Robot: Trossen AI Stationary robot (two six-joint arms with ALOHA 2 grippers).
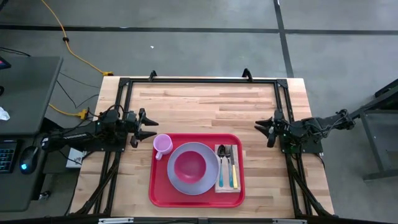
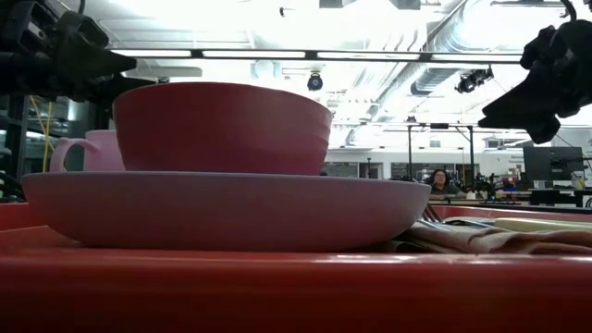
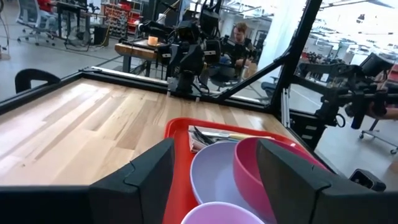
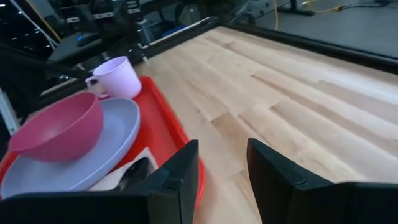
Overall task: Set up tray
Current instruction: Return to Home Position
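The red tray (image 1: 160,193) lies at the table's near middle. A lavender plate (image 1: 208,180) rests flat on it, and a pink bowl (image 1: 189,164) stands in the plate. A pale pink mug (image 1: 162,144) stands upright in the tray's far left corner. A tan napkin (image 1: 227,185) lies along the tray's right side, with a spoon, a fork and a knife (image 1: 228,163) on top. My left gripper (image 1: 152,127) hovers open, left of the mug. My right gripper (image 1: 261,132) hovers open, right of the tray. Neither has anything between its fingers.
Bare wooden tabletop (image 1: 205,102) stretches from the tray to the far edge. A black frame rail (image 1: 199,79) runs around the table. A dark desk (image 1: 25,93) stands off to the left, and a person (image 2: 440,180) sits far back in the room.
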